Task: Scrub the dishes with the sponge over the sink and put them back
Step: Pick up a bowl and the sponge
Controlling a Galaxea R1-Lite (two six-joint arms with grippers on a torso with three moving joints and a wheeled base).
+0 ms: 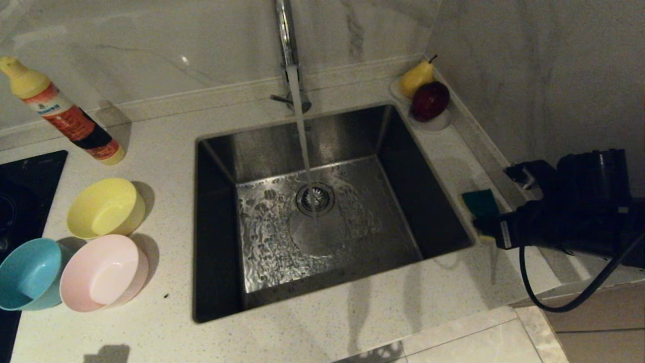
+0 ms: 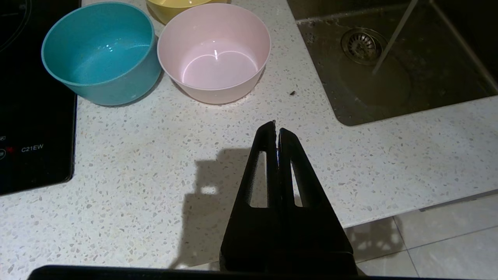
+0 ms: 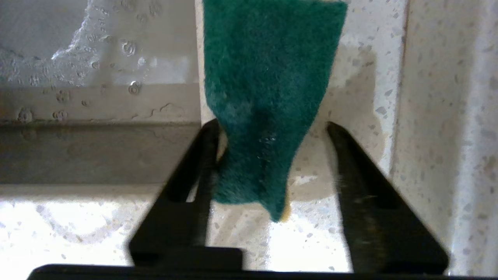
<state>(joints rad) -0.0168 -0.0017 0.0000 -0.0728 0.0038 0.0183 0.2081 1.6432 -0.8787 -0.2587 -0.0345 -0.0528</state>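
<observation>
Three bowls stand on the counter left of the sink (image 1: 216, 166): yellow (image 1: 106, 207), pink (image 1: 103, 273) and light blue (image 1: 30, 274). Water runs from the tap (image 1: 287, 35) onto the drain. The sponge (image 1: 480, 202), green face up, lies on the counter strip right of the sink. My right gripper (image 1: 485, 228) is open at the sponge's near end; in the right wrist view the sponge (image 3: 268, 85) lies between the spread fingers (image 3: 350, 155), close against one and clear of the other. My left gripper (image 2: 277, 130) is shut and empty, above the counter in front of the pink bowl (image 2: 214, 50).
A detergent bottle (image 1: 65, 113) stands at the back left. A white dish (image 1: 433, 123) with a pear and a red fruit sits in the back right corner by the wall. A black hob (image 1: 25, 176) borders the bowls on the left.
</observation>
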